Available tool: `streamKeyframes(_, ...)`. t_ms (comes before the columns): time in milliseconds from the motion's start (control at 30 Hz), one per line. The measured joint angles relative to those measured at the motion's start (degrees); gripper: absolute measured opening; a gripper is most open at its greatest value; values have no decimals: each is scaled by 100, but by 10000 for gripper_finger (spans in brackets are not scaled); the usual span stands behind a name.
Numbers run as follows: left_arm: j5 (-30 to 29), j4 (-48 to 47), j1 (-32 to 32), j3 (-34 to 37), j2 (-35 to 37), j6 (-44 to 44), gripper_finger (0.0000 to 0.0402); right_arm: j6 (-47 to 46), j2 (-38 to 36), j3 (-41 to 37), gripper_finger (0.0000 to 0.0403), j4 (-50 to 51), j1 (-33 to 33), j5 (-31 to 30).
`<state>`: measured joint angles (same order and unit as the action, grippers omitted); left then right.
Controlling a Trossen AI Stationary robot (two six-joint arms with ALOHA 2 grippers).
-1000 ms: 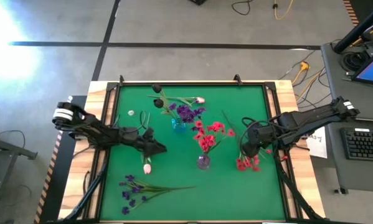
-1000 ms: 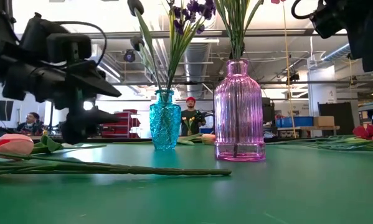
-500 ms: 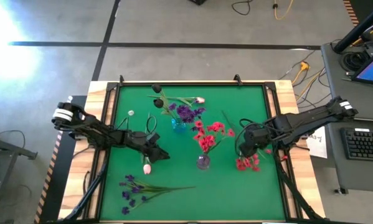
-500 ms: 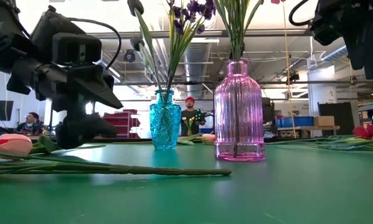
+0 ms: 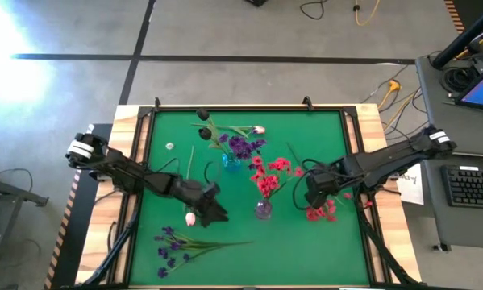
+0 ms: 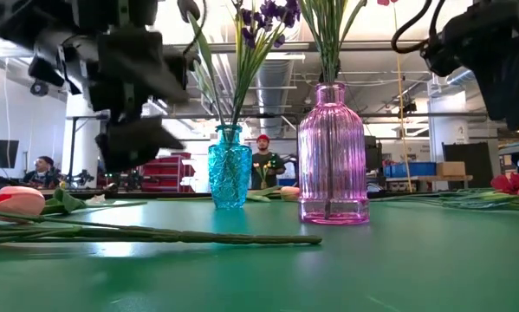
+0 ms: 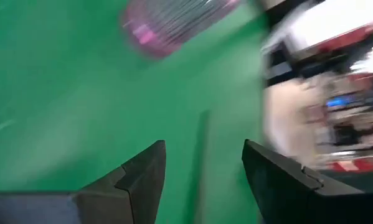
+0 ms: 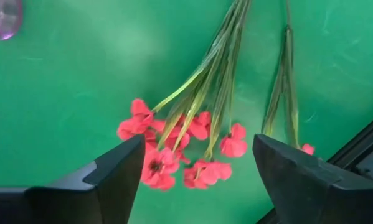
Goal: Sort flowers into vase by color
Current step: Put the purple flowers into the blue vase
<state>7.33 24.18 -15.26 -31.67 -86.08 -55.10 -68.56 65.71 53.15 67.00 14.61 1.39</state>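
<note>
The green table (image 5: 306,242) carries two dark arms that reach in low from its opposite sides. The left arm stretches from the left edge toward the middle, its wrist bent down, and the left gripper (image 5: 214,211) hangs above the mat with its fingers (image 7: 146,180) spread apart and nothing between them. Just beside that claw, toward the left arm's base, lies a white-pink tulip (image 5: 190,217), and a little nearer the front edge lie the purple flowers (image 5: 170,243) on their long stems. The right arm comes in from the right side, nearly level, and the right gripper (image 5: 312,196) points down with its fingers (image 8: 114,177) held wide and holding nothing. Straight under that claw lies the bunch of red flowers (image 8: 174,149) flat on the mat, stems pointing away from it. Between the two claws stands the pink vase (image 6: 333,156) with red blossoms in it, and beyond it the smaller blue vase (image 6: 230,166) holds purple blossoms. A person (image 6: 264,165) stands far behind the table.
</note>
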Motion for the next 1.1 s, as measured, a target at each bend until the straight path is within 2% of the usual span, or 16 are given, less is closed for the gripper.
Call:
streamKeyframes(100,-41,-1152,-100,-416,0,32,203,40,97,-1,304,0,0,-140)
streamKeyframes(233,-98,-2222,-308,-963,66,194,203,38,203,-12,308,-4,0,-293)
streamKeyframes(467,-925,-4775,-733,-1684,320,102,203,108,267,-197,299,-45,0,-438)
streamKeyframes(567,-1048,-5572,-916,-1871,469,-105,203,158,265,-304,298,-47,0,-439)
streamKeyframes(700,-1041,-5858,-1188,-1947,650,-169,203,452,260,-319,299,-49,13,-353)
streamKeyframes(900,-792,-5803,-1679,-1943,727,204,203,1136,221,-247,295,-50,203,440)
streamKeyframes(1000,-782,-5798,-1897,-2022,667,257,203,1318,223,-225,290,-233,508,589)
streamKeyframes(1100,-787,-5798,-2083,-2133,624,30,203,1370,227,-281,283,-843,971,529)
